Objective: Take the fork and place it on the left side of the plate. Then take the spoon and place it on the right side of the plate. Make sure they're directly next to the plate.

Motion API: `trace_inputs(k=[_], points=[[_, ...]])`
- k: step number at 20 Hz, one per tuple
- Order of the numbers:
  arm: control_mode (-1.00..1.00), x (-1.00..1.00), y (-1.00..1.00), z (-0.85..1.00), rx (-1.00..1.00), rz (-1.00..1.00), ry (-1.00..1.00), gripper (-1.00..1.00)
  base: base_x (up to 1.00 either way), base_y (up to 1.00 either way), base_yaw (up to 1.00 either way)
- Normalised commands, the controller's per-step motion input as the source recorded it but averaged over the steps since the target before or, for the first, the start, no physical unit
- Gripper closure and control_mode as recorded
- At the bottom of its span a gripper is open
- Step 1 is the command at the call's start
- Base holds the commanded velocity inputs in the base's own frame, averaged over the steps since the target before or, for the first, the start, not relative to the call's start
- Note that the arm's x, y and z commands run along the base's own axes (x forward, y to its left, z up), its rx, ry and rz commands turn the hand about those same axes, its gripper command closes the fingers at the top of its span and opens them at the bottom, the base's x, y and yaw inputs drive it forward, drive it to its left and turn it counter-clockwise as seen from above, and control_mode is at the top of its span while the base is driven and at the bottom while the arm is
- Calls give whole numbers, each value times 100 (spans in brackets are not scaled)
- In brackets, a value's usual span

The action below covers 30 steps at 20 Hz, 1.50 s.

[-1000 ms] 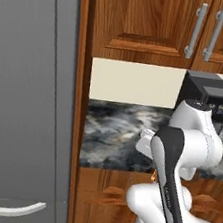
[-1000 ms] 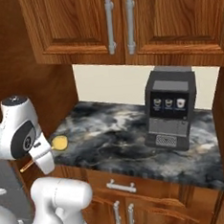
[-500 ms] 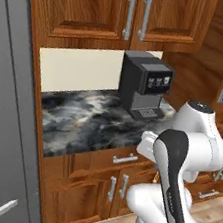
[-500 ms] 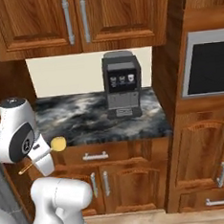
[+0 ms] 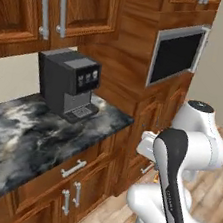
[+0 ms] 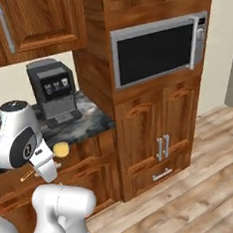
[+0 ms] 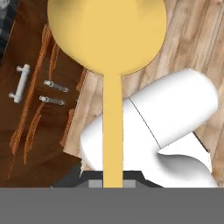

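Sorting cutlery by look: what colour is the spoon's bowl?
Yellow-gold, plain with no pattern; the spoon shows best in the hand view.

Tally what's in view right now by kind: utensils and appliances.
Utensils: 1, the spoon, held in the shut tool
Appliances: 2, the coffee machine and the microwave
Total: 3
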Motion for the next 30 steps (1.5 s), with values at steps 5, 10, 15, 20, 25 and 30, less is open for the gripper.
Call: trace_inputs(k=[5, 10, 15, 20, 25, 30], points=[[100, 0, 0, 0, 0, 0, 0, 100, 0, 0, -75], [100, 0, 0, 0, 0, 0, 0, 100, 2, -4, -75], [100, 0, 0, 0, 0, 0, 0, 100, 13, -21, -73], [100, 0, 0, 0, 0, 0, 0, 100, 27, -22, -69], [100, 0, 0, 0, 0, 0, 0, 100, 49, -7, -63], [100, 0, 0, 0, 0, 0, 0, 100, 96, 10, -47]])
